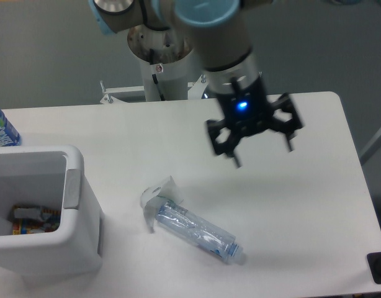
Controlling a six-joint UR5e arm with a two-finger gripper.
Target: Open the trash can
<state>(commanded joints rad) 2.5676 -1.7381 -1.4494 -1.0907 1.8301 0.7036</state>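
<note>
The trash can [69, 248] is a boxy white bin at the table's left front corner, with a grey push-bar strip [72, 189] on its right top edge. Its top stands open and I see colourful rubbish [32, 220] inside; no lid shows over the opening. My gripper [263, 155] hangs above the right half of the table, well to the right of the can. Its two black fingers are spread apart and hold nothing.
A clear crushed plastic bottle [197, 231] lies on the table between the can and the gripper, with a scrap of clear plastic [158, 194] at its left end. A blue-labelled bottle [1, 129] stands at the far left edge. The arm's base [162, 68] is at the back.
</note>
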